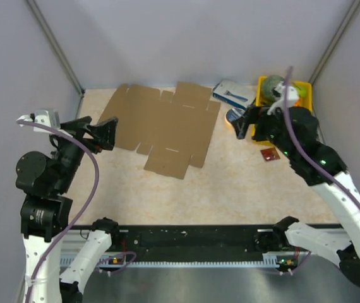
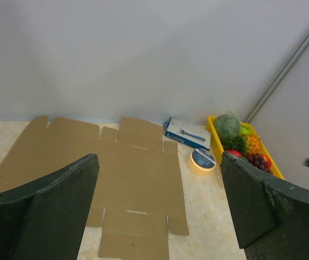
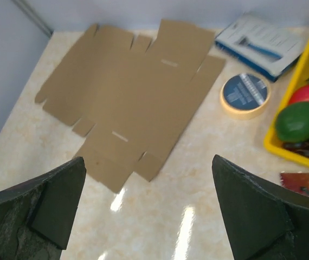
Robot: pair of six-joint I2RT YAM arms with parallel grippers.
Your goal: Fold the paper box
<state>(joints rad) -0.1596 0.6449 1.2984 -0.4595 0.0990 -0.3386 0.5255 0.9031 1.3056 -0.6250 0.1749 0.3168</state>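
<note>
nearest the bases, both arms are raised over the table (image 1: 230, 189) and touch nothing. the left gripper (image 1: 98, 134) hovers by the left wall, its fingers spread wide with nothing between them. the right gripper (image 1: 246, 123) hangs on the right side, likewise wide apart and empty, close to a roll of tape (image 3: 245, 95). a small reddish card (image 1: 269, 154) lies just beside that arm.

beyond the grippers, in the far left half of the table, the paper box (image 1: 164, 126) lies completely flat. it is an unfolded brown blank with its flaps splayed outward, crease lines and small slots showing, and no panel lifted. one flap points toward the near edge.

further back on the right, a blue-and-white carton (image 1: 234, 93) sits near the blank's far right corner. a yellow tray (image 3: 301, 108) of fruit stands in the far right corner.

the folding looks not yet begun, so this reads as the approach. the next move likely calls for bringing a gripper low to an outer edge and working a finger under a flap that lies flush on the table. that flap then has to be raised along its crease while the other arm pins the middle panel, so the blank does not slide.
</note>
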